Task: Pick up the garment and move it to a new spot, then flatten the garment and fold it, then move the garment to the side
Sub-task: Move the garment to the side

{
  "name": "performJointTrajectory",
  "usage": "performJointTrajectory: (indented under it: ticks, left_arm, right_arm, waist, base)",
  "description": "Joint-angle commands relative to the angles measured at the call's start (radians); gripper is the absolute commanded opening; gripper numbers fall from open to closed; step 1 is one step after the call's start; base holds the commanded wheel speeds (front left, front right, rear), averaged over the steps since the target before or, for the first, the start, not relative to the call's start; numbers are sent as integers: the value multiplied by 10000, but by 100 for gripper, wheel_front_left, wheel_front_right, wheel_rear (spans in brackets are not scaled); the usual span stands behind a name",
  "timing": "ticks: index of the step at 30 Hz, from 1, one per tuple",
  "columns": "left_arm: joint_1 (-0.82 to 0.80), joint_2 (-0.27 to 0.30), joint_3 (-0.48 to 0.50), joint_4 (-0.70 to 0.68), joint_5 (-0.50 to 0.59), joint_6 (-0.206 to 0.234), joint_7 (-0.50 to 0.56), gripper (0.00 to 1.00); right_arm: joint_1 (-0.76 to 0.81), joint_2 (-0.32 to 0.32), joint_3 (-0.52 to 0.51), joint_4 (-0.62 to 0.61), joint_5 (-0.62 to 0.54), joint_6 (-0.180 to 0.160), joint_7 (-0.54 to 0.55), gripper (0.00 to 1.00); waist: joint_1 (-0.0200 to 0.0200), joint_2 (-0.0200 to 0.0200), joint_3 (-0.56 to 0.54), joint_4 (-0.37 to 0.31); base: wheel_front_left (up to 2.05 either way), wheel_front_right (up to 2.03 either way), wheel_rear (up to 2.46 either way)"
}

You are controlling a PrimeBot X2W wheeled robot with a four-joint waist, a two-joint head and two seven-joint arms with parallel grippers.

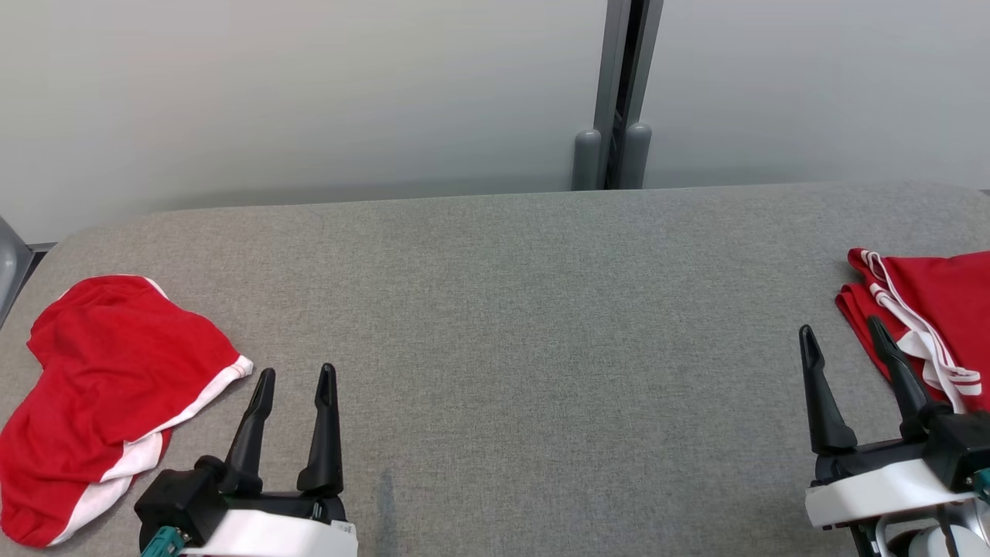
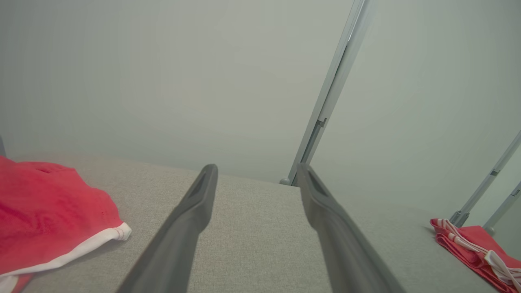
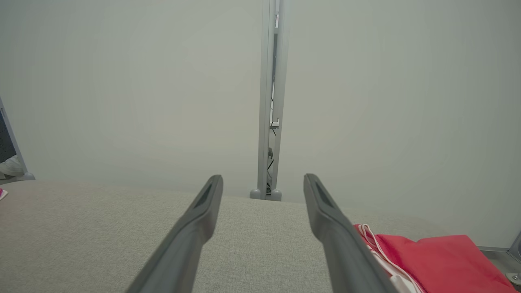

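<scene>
Your left claw [image 1: 296,371] stands wide open and empty over the grey tabletop [image 1: 503,309], just beside the crumpled red garment [image 1: 108,379] with white trim. Your right claw [image 1: 841,325] is equally spread and holds nothing, by the edge of a folded red garment [image 1: 943,302]. Pickup looks not yet begun, so reach left and pinch the crumpled cloth. No writing is legible.

**Head view:** set high, facing forward and down over the grey table [image 1: 495,309] to the metal post [image 1: 619,93] at its far side.
**Left wrist view:** low, near the table, left of the post, which slants.
**Right wrist view:** low, squarely facing the post.
**Shared by all:** post, table, folded red garment [image 1: 943,302] right of the post.
</scene>
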Motion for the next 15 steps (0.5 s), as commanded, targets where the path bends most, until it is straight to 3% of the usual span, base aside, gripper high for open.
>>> performJointTrajectory:
  ticks: [1, 15]
  left_arm:
    - [113, 36, 15, 0, 65, 30, 1, 100]
    - [55, 36, -18, 41, 144, 4, 1, 100]
  right_arm:
    - [58, -2, -17, -49, -10, -3, -50, 100]
    - [124, 33, -30, 59, -17, -3, -51, 100]
  waist:
    - [-1, 0, -2, 2]
    - [-1, 0, -10, 107]
  base:
    - [0, 0, 0]
    - [0, 0, 0]
